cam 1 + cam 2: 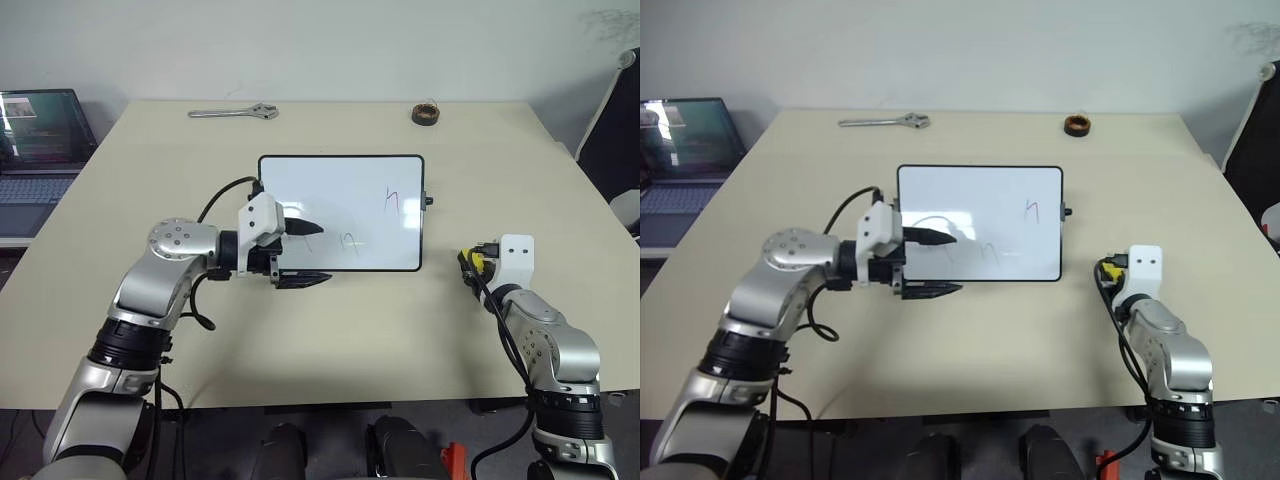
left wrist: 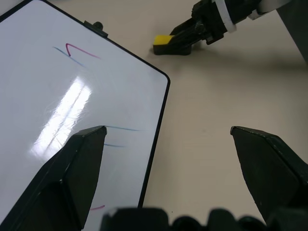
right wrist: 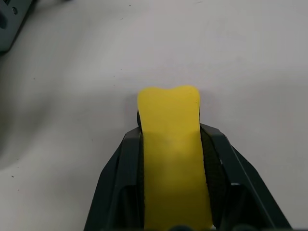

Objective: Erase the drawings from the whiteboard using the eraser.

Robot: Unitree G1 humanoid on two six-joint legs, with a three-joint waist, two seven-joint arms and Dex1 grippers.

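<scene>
Right tool point(image 3: 171, 144) clamped on eraser point(image 3: 171, 139), left tool point(image 2: 168, 139) apart over whiteboard point(image 1: 340, 195).

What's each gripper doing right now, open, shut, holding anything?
Left gripper: open, fingers spread over the whiteboard's lower left edge, holding nothing.
Right gripper: shut on the eraser, on the table right of the board.

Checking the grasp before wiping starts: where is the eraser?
In the head views, the eraser is on the table's right side, just right of the whiteboard, clamped in the right gripper.
</scene>
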